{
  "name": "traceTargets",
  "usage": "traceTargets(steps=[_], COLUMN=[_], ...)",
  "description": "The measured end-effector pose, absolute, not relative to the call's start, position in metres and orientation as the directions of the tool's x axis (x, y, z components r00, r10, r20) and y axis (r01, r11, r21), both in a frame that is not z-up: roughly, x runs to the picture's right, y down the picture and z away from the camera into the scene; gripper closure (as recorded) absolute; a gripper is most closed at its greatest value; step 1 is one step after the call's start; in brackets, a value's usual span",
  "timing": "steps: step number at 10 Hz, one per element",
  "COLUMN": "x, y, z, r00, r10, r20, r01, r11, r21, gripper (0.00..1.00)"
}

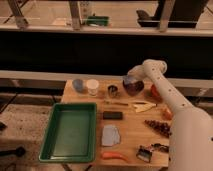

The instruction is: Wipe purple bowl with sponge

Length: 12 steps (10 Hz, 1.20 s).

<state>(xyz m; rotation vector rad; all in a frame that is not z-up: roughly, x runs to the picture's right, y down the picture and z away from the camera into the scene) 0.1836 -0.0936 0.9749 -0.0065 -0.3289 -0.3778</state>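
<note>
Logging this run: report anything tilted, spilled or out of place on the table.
The round dark purple bowl near the far edge of the wooden table looks upright, sitting flat. The gripper is right at its upper rim. No spill is visible around it.

1 purple bowl (133, 86), 1 orange-red bowl (154, 93), 3 cups (93, 87), 1 tray (70, 107) counted; 1 gripper (128, 80) seen at table's 1 o'clock.
</note>
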Motion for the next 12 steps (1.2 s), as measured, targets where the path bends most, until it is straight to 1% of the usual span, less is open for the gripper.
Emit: traceTargets(steps=[3,5,9,12], x=[0.171,0.174,0.203,0.218], y=[-0.089,-0.081,-0.055,-0.044], z=[0.965,0.95,0.927,0.926], r00=[0.865,0.86,0.867,0.877], r10=[-0.368,-0.37,-0.35,-0.335], r20=[0.342,0.352,0.354,0.345], r01=[0.366,0.364,0.348,0.337], r11=[0.928,0.927,0.935,0.94], r21=[0.073,0.085,0.071,0.056], gripper=[1.0,1.0,1.0,1.0])
